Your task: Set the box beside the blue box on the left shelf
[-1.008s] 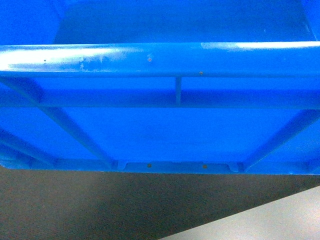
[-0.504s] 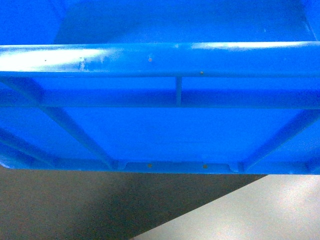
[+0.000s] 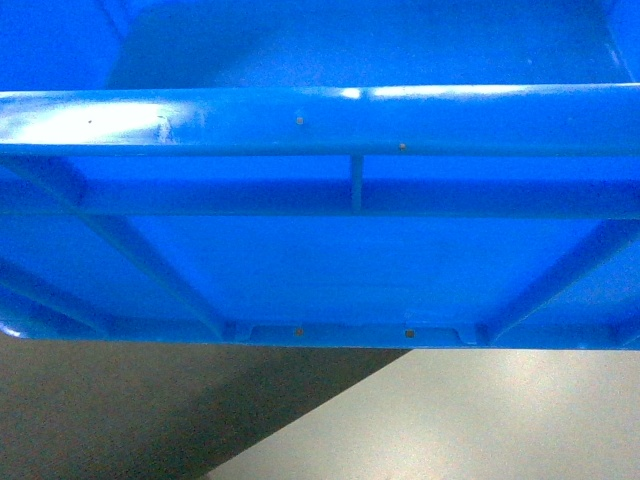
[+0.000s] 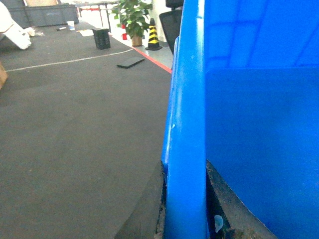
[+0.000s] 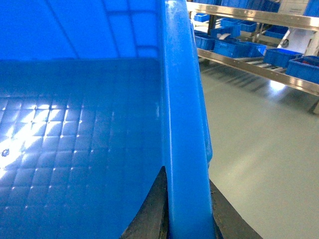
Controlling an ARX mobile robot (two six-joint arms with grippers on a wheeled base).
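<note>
Blue box (image 3: 330, 250) filling most of the head frame, carried above dark mat and pale floor at the bottom. Left gripper (image 4: 185, 209) clamped over the box rim at the bottom centre of its frame, one finger each side of the wall. Right gripper (image 5: 187, 211) pinching the opposite rim likewise. Shelf (image 5: 259, 55) with small blue bins at upper right, well apart from the box.

We see white glare streaking the box (image 3: 320, 118) rim in head view, blue oversaturated, dark shadow on the floor (image 3: 120, 420) beneath, right wrist speckled with bright reflections, near rim soft, left wrist's background washed out
</note>
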